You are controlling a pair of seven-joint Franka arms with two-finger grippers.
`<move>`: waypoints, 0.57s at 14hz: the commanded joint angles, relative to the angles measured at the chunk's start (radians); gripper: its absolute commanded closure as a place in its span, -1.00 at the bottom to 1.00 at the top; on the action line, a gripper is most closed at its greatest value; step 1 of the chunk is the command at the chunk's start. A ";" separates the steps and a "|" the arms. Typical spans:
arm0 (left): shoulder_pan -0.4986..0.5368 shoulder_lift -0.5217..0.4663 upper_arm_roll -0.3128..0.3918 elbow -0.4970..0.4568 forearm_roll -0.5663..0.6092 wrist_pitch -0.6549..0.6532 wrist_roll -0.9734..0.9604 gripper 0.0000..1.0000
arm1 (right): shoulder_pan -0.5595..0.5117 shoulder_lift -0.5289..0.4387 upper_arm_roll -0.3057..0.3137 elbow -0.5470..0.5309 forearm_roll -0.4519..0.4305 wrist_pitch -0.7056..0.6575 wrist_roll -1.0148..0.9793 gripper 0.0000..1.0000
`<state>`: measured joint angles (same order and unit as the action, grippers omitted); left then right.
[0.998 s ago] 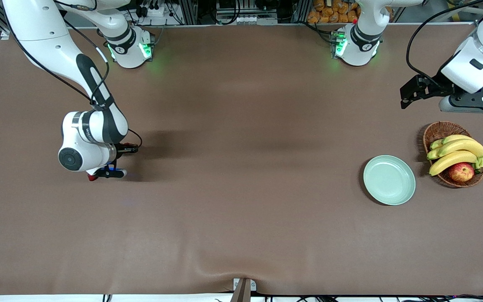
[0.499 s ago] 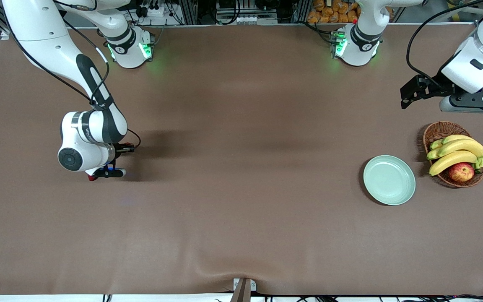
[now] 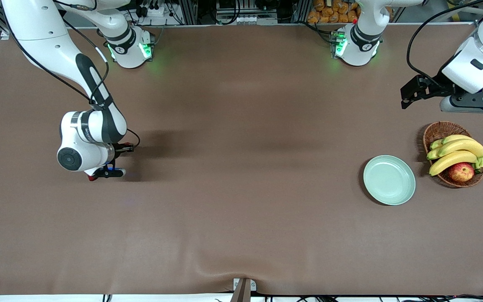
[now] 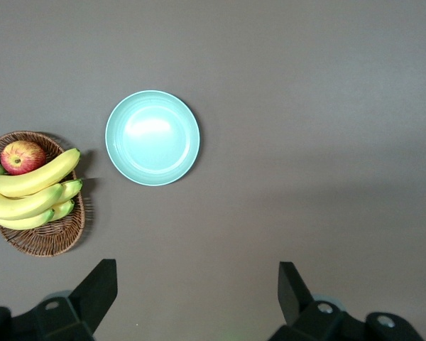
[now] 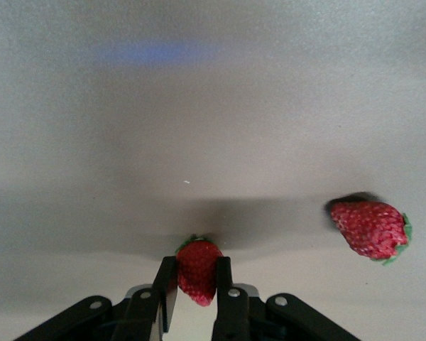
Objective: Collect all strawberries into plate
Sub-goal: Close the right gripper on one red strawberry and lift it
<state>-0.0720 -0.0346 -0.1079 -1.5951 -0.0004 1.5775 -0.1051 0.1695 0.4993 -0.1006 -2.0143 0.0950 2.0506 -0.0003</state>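
My right gripper [image 5: 197, 291] is low over the table at the right arm's end [image 3: 106, 172]. It is shut on a small red strawberry [image 5: 198, 268] with a green cap. A second strawberry [image 5: 370, 227] lies on the table beside it, apart from the fingers. A bit of red berry [image 3: 92, 178] shows under the wrist in the front view; I cannot tell which one. A third strawberry is out of view. The mint-green plate [image 3: 389, 180] lies bare near the left arm's end and shows in the left wrist view [image 4: 152, 137]. My left gripper [image 4: 197, 298] waits open, high up [image 3: 474, 105].
A brown wicker basket [image 3: 438, 130] with bananas [image 3: 455, 152] and a red-yellow apple [image 3: 461, 171] stands beside the plate, toward the left arm's end; it also shows in the left wrist view [image 4: 46, 238]. A brown cloth covers the table [image 3: 241, 147].
The right wrist has shifted very slightly toward the right arm's end of the table. The left arm, plate and basket have not moved.
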 commanded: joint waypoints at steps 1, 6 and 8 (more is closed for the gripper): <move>0.006 0.008 -0.001 0.021 -0.013 -0.004 0.013 -1.00 | -0.013 -0.016 0.007 -0.011 0.000 0.008 -0.014 0.86; 0.005 0.010 -0.001 0.021 -0.013 -0.005 0.013 -1.00 | -0.013 -0.071 0.009 0.122 0.008 -0.029 -0.021 0.87; 0.006 0.009 -0.001 0.021 -0.013 -0.005 0.013 -1.00 | -0.001 -0.071 0.010 0.187 0.018 -0.038 -0.024 0.87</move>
<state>-0.0718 -0.0345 -0.1079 -1.5950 -0.0004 1.5775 -0.1050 0.1656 0.4478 -0.0977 -1.8792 0.0983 2.0430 -0.0085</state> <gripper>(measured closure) 0.000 0.731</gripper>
